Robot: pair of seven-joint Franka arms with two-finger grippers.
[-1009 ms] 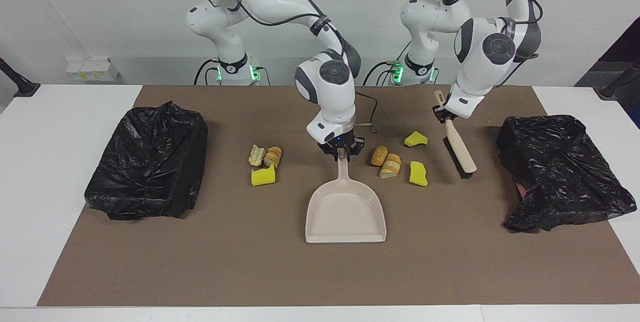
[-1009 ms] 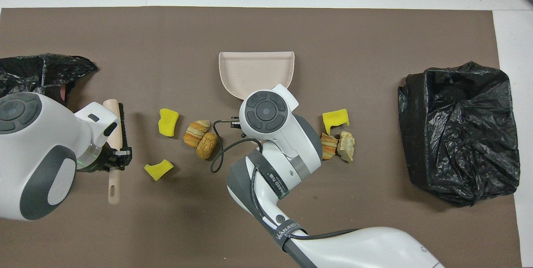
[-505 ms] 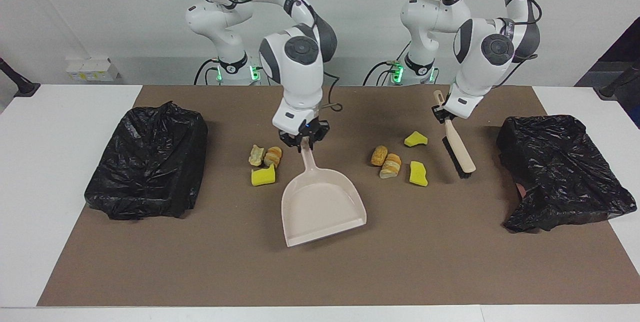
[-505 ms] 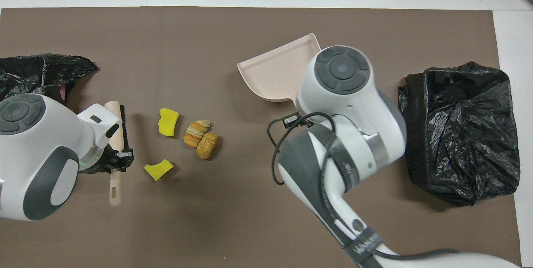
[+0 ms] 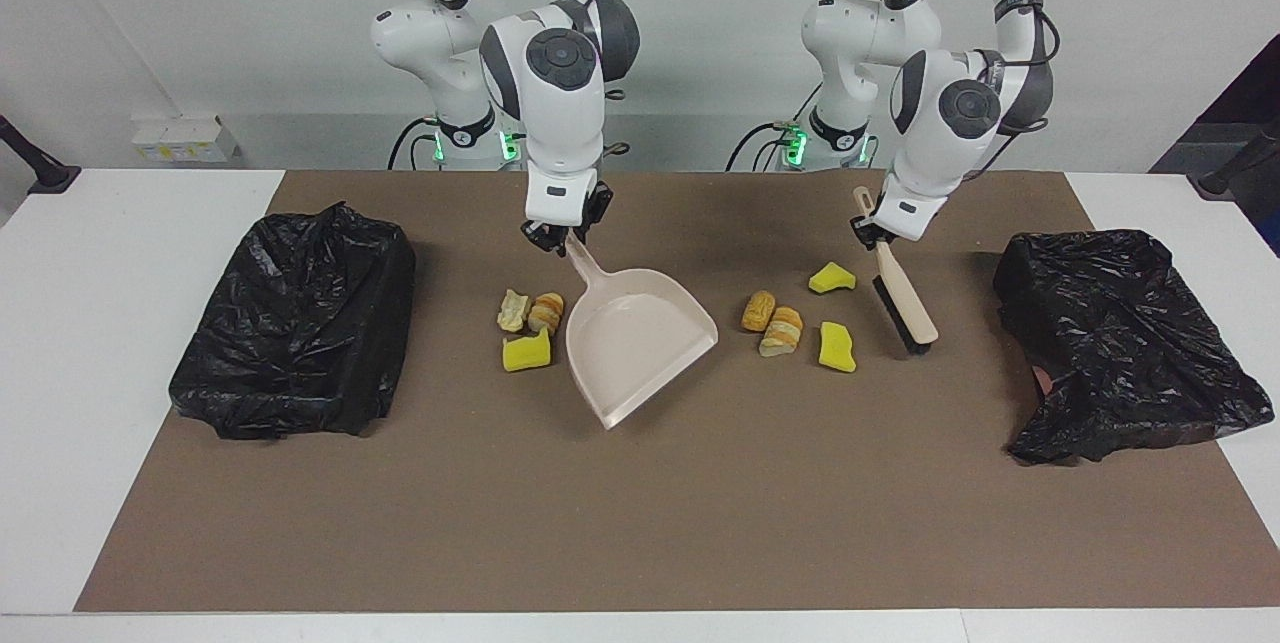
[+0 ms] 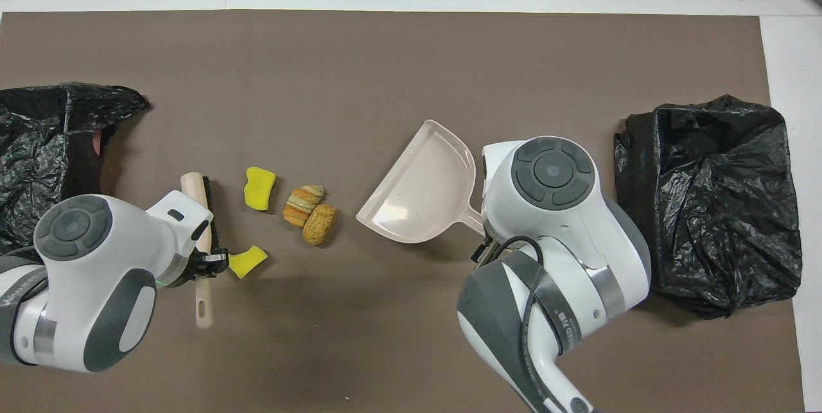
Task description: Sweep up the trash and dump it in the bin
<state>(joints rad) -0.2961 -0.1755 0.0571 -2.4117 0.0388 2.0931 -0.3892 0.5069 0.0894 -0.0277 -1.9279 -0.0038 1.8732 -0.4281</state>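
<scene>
Flanking a brown mat [image 5: 640,523] on a white counter [image 5: 120,343] are two bins, each lined with a crinkly, glossy black plastic bag. One bin [image 5: 295,323] sits at the right arm's end, the other bin [image 5: 1120,343] at the left arm's end; nothing can be made out inside either.

The right gripper [image 5: 556,239] has its fingers pinched on the thin handle of a smooth beige plastic dustpan [image 5: 640,338], a shallow scoop with a raised rim and a straight open lip. The pan is empty and angled, its lip turned toward the left arm's end. Just beside the pan, toward the right arm's end, lies one cluster of trash [image 5: 528,325]: a spongy yellow chunk, a pale crusty piece and a striped tan, bread-like piece.

The left gripper [image 5: 868,233] has its fingers closed around the pale handle of a hand brush [image 5: 905,308] with dark bristles, held slantwise with the head low over the mat. Beside the brush lies a second cluster of trash [image 5: 795,318]: two yellow sponge chunks and two tan bread-like pieces, between the brush and the dustpan. In the overhead view the right arm's wrist covers the first cluster.
</scene>
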